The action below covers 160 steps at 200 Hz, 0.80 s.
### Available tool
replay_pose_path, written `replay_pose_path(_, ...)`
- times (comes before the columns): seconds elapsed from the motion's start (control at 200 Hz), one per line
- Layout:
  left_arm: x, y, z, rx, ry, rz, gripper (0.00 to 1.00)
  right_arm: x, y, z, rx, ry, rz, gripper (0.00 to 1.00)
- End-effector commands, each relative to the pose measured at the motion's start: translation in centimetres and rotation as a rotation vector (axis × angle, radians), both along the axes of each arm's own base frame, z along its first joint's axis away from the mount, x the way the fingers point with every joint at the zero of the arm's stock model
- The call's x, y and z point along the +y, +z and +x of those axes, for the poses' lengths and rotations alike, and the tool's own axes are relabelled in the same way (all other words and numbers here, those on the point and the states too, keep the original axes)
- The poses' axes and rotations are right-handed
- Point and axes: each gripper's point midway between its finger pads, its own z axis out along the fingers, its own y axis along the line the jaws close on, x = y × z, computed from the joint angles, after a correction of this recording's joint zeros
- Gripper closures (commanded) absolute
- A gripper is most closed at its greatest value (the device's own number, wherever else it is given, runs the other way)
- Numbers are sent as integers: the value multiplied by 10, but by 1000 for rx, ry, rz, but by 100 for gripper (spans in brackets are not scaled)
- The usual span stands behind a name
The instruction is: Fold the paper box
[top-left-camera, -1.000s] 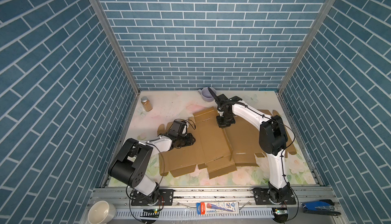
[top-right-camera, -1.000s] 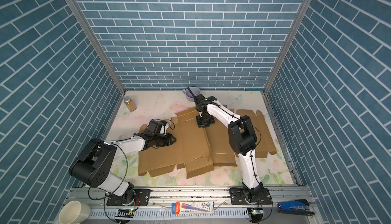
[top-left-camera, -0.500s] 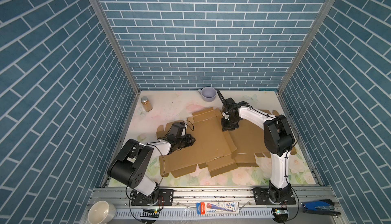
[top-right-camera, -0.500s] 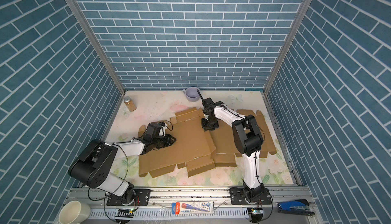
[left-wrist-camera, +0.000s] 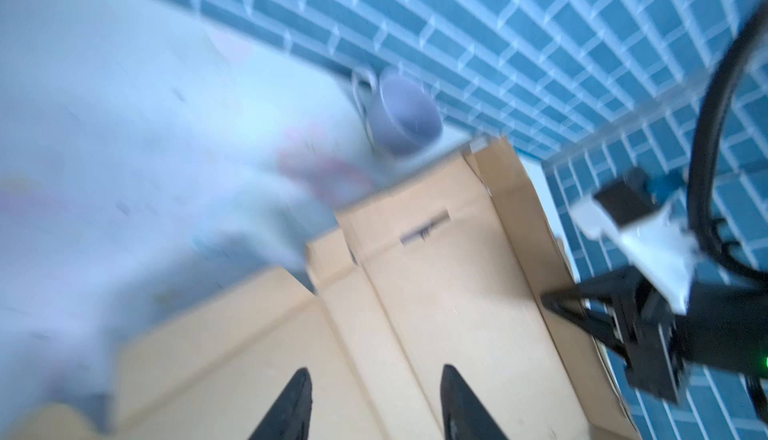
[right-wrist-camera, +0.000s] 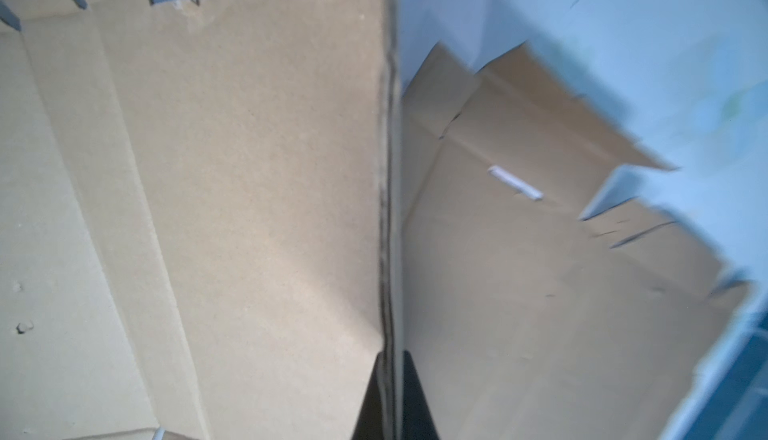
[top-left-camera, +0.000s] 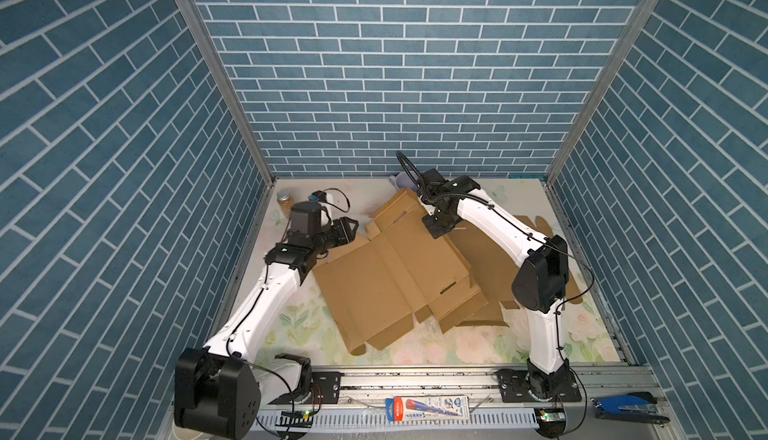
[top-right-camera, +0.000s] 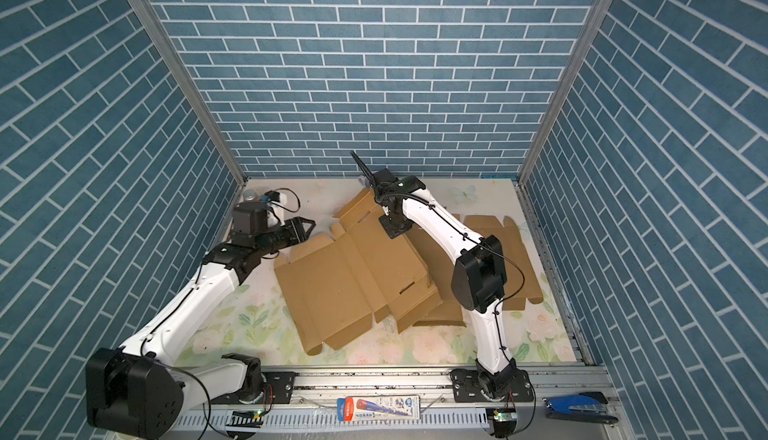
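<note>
The paper box [top-left-camera: 390, 280] [top-right-camera: 353, 280] is a flat brown cardboard blank raised off the flowered table at its right edge in both top views. At the blank's far right edge my right gripper [top-left-camera: 436, 230] [top-right-camera: 394, 232] is shut on the cardboard. In the right wrist view that edge runs straight between the closed jaws [right-wrist-camera: 390, 355], with the box panel [right-wrist-camera: 249, 168] beside them. My left gripper [top-left-camera: 352, 226] [top-right-camera: 308, 226] hangs above the blank's far left corner, open and empty. The left wrist view has its fingertips [left-wrist-camera: 376, 369] apart over the cardboard [left-wrist-camera: 436, 284].
A second flat cardboard sheet [top-left-camera: 498, 267] [right-wrist-camera: 540, 251] lies under the blank on the right. A purple mug [top-left-camera: 400, 179] [left-wrist-camera: 405, 113] stands at the back wall, a small jar [top-left-camera: 284, 201] in the back left corner. A blue stapler [top-left-camera: 623, 406] lies outside the front rail.
My left gripper has opened and lifted off the blank's left edge, moving back. My right gripper has closed tighter on the far edge, and the blank has turned and been lifted.
</note>
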Motion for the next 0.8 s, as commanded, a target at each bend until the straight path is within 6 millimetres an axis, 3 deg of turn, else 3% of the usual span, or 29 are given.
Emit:
replay_pose_path(0.0, 11, -5, 1, 59, -1, -10, 46, 1, 31, 9, -133, 175, -210, 100)
replay_pose_path(0.14, 25, 5, 21, 43, 50, -125, 45, 28, 52, 15, -254, 287, -298, 100)
replay_pose_path(0.33, 47, 2, 31, 27, 127, -159, 44, 63, 23, 20, -397, 480, -537, 100)
replay_pose_path(0.39, 55, -4, 33, 33, 157, -176, 43, 73, 30, 21, -441, 466, -525, 100)
replay_pose_path(0.41, 57, -5, 34, 36, 166, -183, 43, 78, 18, 23, -437, 471, -539, 100)
replay_pose_path(0.555, 72, -19, 35, 55, 216, -204, 42, 105, 20, 15, -515, 497, -498, 100)
replay_pose_path(0.575, 72, -19, 35, 54, 218, -206, 42, 104, 36, 13, -542, 490, -478, 100)
replay_pose_path(0.795, 76, -15, 36, 33, 227, -209, 42, 117, 71, 11, -631, 501, -444, 100)
